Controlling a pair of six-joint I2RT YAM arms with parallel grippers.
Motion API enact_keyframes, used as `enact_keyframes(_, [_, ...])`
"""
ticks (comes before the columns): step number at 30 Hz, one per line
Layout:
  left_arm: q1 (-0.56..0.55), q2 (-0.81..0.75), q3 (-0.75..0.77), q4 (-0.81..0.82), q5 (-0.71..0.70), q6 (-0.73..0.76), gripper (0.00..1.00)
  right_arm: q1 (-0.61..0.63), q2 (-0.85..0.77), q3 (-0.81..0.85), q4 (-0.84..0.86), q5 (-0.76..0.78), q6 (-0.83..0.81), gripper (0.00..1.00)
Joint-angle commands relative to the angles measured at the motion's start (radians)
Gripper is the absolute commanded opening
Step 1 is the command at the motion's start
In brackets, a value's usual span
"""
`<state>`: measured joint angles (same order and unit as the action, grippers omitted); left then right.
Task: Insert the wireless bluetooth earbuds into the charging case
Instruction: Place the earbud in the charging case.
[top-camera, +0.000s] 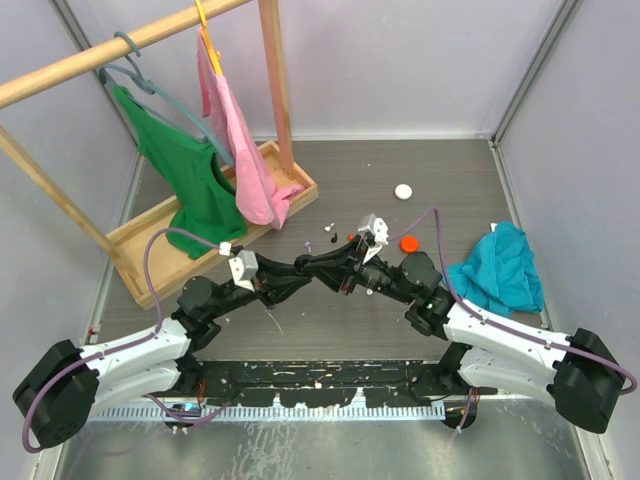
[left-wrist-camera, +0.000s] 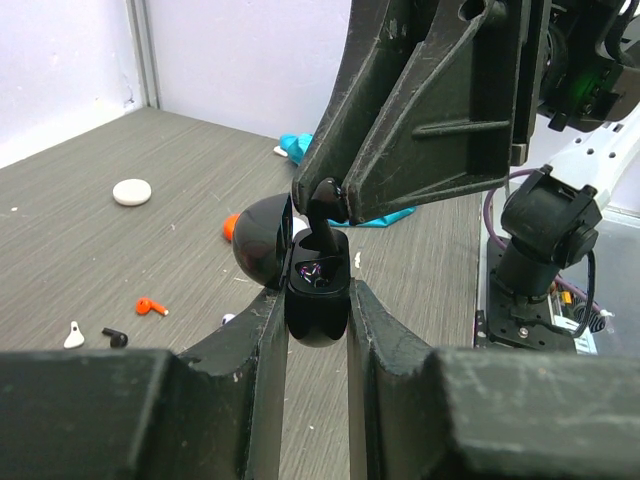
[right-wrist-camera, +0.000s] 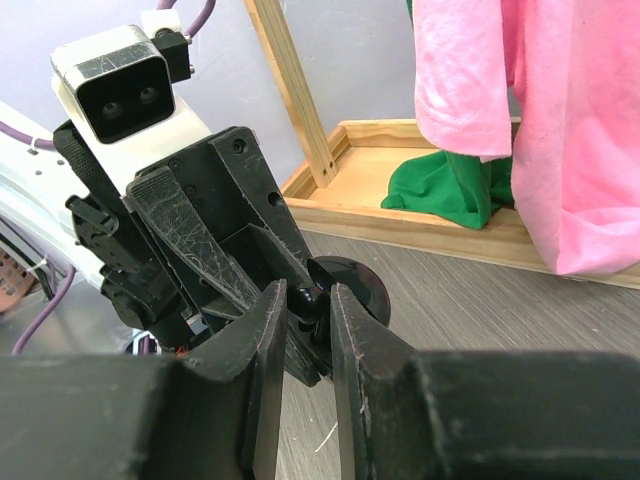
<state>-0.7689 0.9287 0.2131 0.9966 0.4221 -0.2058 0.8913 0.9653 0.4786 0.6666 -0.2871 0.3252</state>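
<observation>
My left gripper (left-wrist-camera: 318, 300) is shut on a glossy black charging case (left-wrist-camera: 318, 322), held upright with its round lid (left-wrist-camera: 260, 243) swung open to the left. My right gripper (right-wrist-camera: 308, 300) is shut on a black earbud (right-wrist-camera: 306, 297). In the left wrist view that earbud (left-wrist-camera: 322, 228) hangs from the right gripper's fingertips (left-wrist-camera: 345, 195), its stem reaching down into the case's open well. The two grippers meet above the table's middle (top-camera: 345, 265). Loose earbuds lie on the table: a red one (left-wrist-camera: 149, 306), a white one (left-wrist-camera: 74, 335) and a black one (left-wrist-camera: 115, 338).
A white round case (top-camera: 403, 191) and an orange-red case (top-camera: 408, 242) lie behind the grippers. A teal cloth (top-camera: 497, 268) is bunched at the right. A wooden rack (top-camera: 150, 240) with green and pink shirts stands at the left rear.
</observation>
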Motion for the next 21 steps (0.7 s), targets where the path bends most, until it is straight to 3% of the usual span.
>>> enact_keyframes(1, [-0.003, -0.018, 0.046, 0.071, -0.026, -0.010, 0.00, 0.008, 0.003, 0.019, 0.073, -0.038, 0.015, 0.19])
enact_keyframes(12, [-0.004, -0.035, 0.033, 0.083, -0.087, -0.021, 0.00, 0.008, -0.002, -0.001, 0.078, -0.054, 0.020, 0.20])
enact_keyframes(21, [-0.004, -0.066, 0.029, 0.091, -0.050, -0.016, 0.00, 0.008, 0.006, -0.016, 0.075, -0.035, 0.006, 0.24])
